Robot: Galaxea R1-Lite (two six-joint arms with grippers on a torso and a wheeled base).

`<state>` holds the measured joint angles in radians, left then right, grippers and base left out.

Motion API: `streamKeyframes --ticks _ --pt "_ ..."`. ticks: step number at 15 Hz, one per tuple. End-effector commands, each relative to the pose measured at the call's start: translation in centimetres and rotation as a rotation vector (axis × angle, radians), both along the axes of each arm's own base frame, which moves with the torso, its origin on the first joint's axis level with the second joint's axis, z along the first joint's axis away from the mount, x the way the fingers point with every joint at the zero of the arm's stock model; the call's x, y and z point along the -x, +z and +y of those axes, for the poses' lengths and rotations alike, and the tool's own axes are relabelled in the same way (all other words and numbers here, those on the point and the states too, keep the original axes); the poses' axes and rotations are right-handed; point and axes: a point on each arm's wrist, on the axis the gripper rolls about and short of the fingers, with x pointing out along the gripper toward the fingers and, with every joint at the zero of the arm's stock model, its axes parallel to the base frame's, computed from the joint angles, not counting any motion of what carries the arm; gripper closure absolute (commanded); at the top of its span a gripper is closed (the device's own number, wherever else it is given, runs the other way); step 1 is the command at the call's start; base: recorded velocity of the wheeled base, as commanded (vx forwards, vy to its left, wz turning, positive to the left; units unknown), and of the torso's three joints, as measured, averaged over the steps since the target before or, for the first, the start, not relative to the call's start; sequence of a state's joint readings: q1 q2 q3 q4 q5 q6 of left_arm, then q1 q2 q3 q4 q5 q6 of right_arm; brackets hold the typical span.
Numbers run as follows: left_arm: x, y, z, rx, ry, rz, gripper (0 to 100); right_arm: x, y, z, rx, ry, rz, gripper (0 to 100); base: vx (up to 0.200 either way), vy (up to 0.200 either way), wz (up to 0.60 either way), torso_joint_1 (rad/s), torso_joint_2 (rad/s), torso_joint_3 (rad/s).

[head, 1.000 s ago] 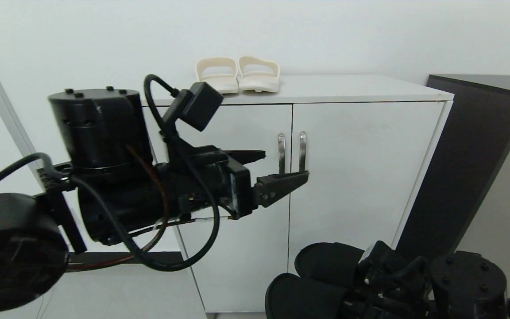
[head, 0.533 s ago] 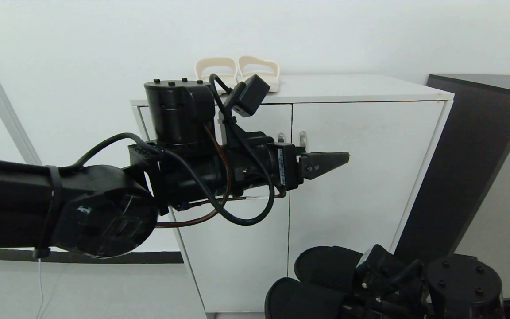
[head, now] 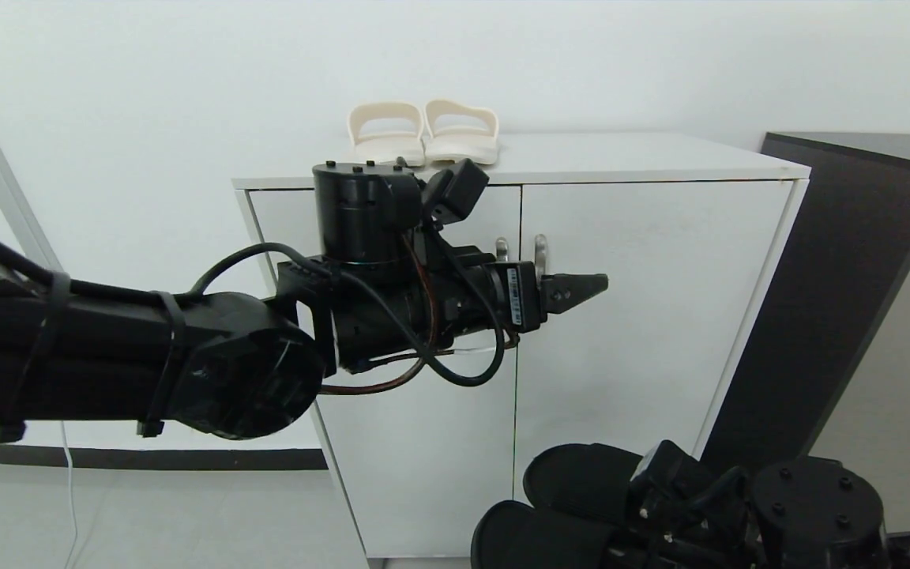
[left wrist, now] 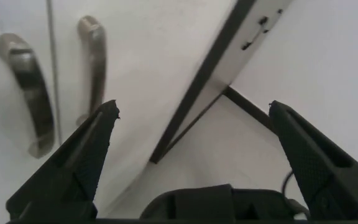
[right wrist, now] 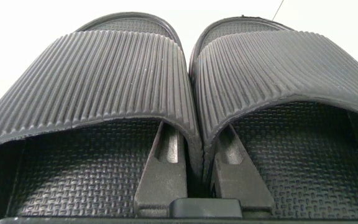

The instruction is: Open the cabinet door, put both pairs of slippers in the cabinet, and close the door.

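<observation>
A white cabinet (head: 644, 316) stands with both doors shut; two metal handles (head: 539, 251) meet at the centre seam. A cream pair of slippers (head: 423, 134) rests on its top. My left gripper (head: 588, 286) hovers open in front of the right door, level with the handles' lower ends. In the left wrist view the handles (left wrist: 33, 93) sit just beyond one fingertip of the left gripper (left wrist: 193, 109), untouched. My right gripper (right wrist: 201, 165) is low in front of the cabinet, shut on the black pair of slippers (head: 573, 498), its fingers (right wrist: 163, 171) pinching their adjoining straps.
A tall dark cabinet (head: 858, 276) stands tight against the white cabinet's right side. A plain white wall (head: 147, 118) runs behind and to the left, with a dark skirting strip (head: 131, 458) low down.
My left arm has shifted a little way across the front of the cabinet, keeping its gripper at about the same height. The right arm with the black slippers has barely moved.
</observation>
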<state>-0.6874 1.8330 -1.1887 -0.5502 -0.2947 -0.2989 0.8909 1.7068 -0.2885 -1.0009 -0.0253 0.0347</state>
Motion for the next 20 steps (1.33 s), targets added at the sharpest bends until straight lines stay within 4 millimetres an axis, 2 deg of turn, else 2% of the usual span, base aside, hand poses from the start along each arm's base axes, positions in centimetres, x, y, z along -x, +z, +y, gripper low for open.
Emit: streamKeyframes --ticks 1,8,12,13,17,20 --pt "-1.1 -0.5 -0.8 -0.026 0.041 0.011 0 0.0 -0.1 0.0 0.002 -0.001 0.002 100 0.0 0.0 0.0 0.0 0.0 0.0" --pt "-3.5 -1.6 -2.3 -0.036 0.087 0.007 0 0.0 -0.1 0.0 0.004 -0.001 0.004 100 0.0 0.0 0.0 0.0 0.0 0.0" --pt "-3.9 -1.7 -2.7 -0.031 0.086 0.003 0 0.0 -0.1 0.0 0.005 0.0 0.003 100 0.0 0.0 0.0 0.0 0.0 0.0" --pt "-3.9 -1.8 -2.7 -0.032 0.086 0.005 100 0.0 -0.2 0.0 0.005 0.001 0.005 100 0.0 0.0 0.0 0.0 0.0 0.0" --pt "-3.7 -1.9 -2.2 -0.035 0.084 0.01 100 0.2 -0.4 -0.2 0.009 0.003 0.018 100 0.0 0.0 0.0 0.0 0.0 0.0" --pt "-2.4 -1.9 -1.3 -0.047 0.07 0.023 100 1.0 -0.3 -0.5 0.001 0.066 0.033 100 0.0 0.0 0.0 0.0 0.0 0.0"
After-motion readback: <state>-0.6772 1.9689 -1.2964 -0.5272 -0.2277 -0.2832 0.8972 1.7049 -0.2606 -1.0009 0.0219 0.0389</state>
